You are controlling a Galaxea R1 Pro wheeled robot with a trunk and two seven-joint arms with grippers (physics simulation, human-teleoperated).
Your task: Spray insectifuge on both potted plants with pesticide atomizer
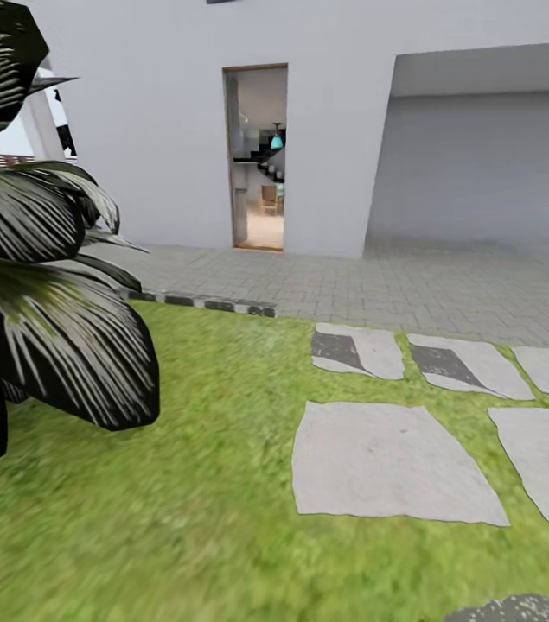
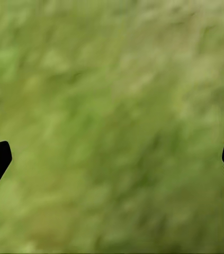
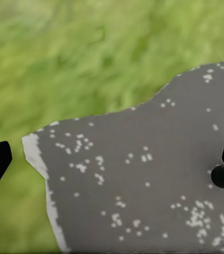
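Two hands hang over the garden ground, each seen from its own wrist camera with its dark fingertips spread wide to the edges of the frame and nothing held between them. Left hand [image 2: 112,159] is open over plain lawn [image 2: 112,95]; the grass under it is blurred green with nothing lying on it. Right hand [image 3: 112,159] is open too, above a dark grey speckled stone [image 3: 143,185] with a pale chipped edge; grass borders the stone on the far side of the fingers.

From the head camera the lawn [image 1: 179,484] runs forward to a strip of grey paving [image 1: 378,285] in front of a white house wall [image 1: 153,130]. An open doorway [image 1: 257,155] in that wall shows a room inside with a teal lamp. Right of the door is a recessed grey bay [image 1: 481,164]. Pale stepping stones [image 1: 386,462] lie in the grass ahead and to the right, in two rows. A big dark fan-leaved palm [image 1: 41,294] crowds the left side.

No potted plant can be made out among these things; only grass, stone and a small dark round object by the right hand's fingertip lie beneath the hands
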